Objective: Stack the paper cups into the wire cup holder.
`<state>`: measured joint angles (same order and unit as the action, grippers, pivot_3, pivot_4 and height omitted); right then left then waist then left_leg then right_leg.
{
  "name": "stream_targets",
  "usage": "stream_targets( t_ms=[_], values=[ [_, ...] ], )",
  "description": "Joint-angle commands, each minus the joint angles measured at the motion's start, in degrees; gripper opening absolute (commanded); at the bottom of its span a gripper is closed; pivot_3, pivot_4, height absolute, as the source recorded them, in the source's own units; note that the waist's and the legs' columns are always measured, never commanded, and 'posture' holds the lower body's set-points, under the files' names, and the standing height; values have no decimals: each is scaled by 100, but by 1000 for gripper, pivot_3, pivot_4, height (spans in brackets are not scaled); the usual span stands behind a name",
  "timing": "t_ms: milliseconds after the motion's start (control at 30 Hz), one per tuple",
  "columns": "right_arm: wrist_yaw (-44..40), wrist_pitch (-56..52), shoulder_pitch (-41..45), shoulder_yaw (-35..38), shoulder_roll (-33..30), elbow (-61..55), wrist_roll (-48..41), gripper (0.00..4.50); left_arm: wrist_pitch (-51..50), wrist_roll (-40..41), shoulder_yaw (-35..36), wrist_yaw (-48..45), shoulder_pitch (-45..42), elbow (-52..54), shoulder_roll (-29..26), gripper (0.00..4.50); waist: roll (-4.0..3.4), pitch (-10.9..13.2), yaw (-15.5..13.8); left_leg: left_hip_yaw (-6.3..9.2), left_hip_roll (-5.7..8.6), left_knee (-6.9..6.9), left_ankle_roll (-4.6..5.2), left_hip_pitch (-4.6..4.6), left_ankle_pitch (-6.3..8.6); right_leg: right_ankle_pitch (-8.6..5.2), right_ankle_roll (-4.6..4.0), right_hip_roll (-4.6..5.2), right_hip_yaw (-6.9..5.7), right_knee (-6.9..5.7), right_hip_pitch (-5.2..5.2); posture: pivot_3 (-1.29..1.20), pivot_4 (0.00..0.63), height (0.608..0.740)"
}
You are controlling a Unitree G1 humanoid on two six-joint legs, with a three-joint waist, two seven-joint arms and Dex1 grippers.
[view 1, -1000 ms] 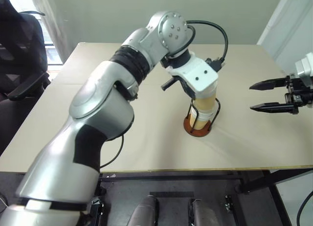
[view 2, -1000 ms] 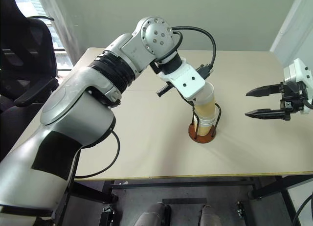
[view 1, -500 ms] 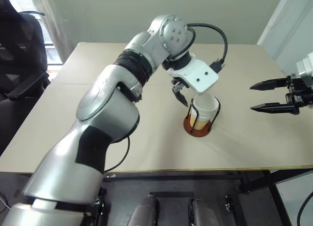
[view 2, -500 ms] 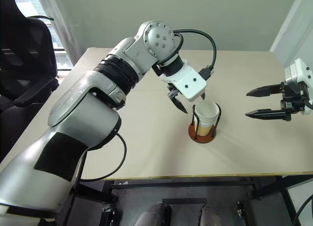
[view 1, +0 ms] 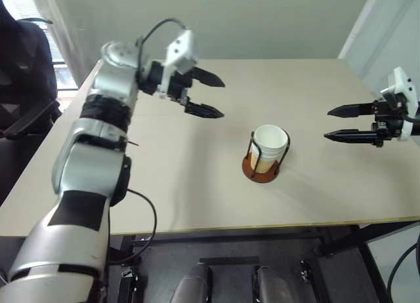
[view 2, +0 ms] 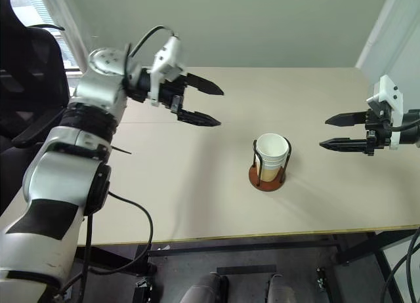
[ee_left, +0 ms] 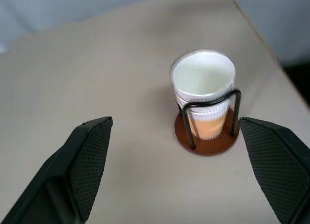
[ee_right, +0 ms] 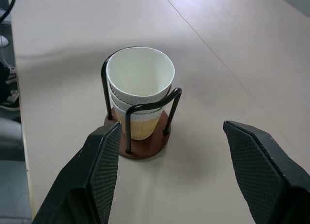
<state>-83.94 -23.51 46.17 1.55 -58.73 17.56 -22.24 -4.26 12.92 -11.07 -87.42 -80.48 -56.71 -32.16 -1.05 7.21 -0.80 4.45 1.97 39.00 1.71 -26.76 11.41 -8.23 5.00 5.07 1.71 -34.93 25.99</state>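
The paper cups (view 1: pixel 268 147) stand nested in one stack inside the wire cup holder (view 1: pixel 260 170), whose rust-brown base rests near the middle of the table (view 1: pixel 164 185). White rims show one above another in the right wrist view, paper cups (ee_right: pixel 139 88), wire cup holder (ee_right: pixel 143 144). My left gripper (view 1: pixel 213 98) hangs open above the table, up and to the left of the stack, holding nothing. My right gripper (view 1: pixel 336 122) is open to the right of the holder, pointing toward it, also with nothing in it.
A black office chair (view 1: pixel 23 67) stands off the table's left edge. A wall lies beyond the far edge and a white panel (view 1: pixel 387 27) rises at the back right. The table's front edge (view 1: pixel 262 225) runs below the holder.
My left gripper has opened, let go of the top cup in the holder and swung up and away to the left. The right gripper has stayed open at the right.
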Motion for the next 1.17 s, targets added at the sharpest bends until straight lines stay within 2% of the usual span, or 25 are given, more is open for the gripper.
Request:
stream_targets(
  t_ms=[33,167,233,367,567,833,1167],
  values=[
    [-14,415,32,206,83,-62,-26,3382,-764,291,581,479,441,902,-262,4471,-1,0,-27,5,3,0,1,-2,-2,-1,-3,3,1,0,0,0,150,740],
    [-128,576,-83,262,146,22,-84,3382,-1587,565,1032,659,1252,1864,-673,4471,-1,0,-37,3,8,-3,-50,3,-33,-5,-12,4,0,-6,-1,0,150,740],
    [-178,598,-124,288,141,86,-118,3382,-2333,866,1245,593,1557,2276,-913,4471,-1,0,-16,3,6,-6,-53,4,-34,-5,-15,5,0,-7,0,0,150,740],
    [-256,647,-197,328,119,115,-144,3382,-3097,1222,1430,440,2166,2880,-1282,4471,-1,0,-3,4,3,-13,-59,9,-38,-5,-22,3,-1,-10,1,0,150,740],
    [147,641,-173,357,340,260,-54,3382,-3295,1405,2020,1010,2728,2892,-1435,4471,5,3,6,7,6,-68,-30,71,-43,3,-60,4,6,-10,-29,0,150,740],
    [249,582,22,183,611,324,21,3382,-3465,1603,2596,1517,3154,3111,-1849,4471,4,3,65,16,4,-132,-54,85,-100,24,-94,0,3,-10,-16,0,150,740],
    [575,583,115,260,891,471,125,3382,-3750,1968,3116,2033,3813,3780,-2011,4471,5,3,58,22,4,-187,-71,81,-118,16,-124,0,0,-2,8,0,150,740]
  ],
)
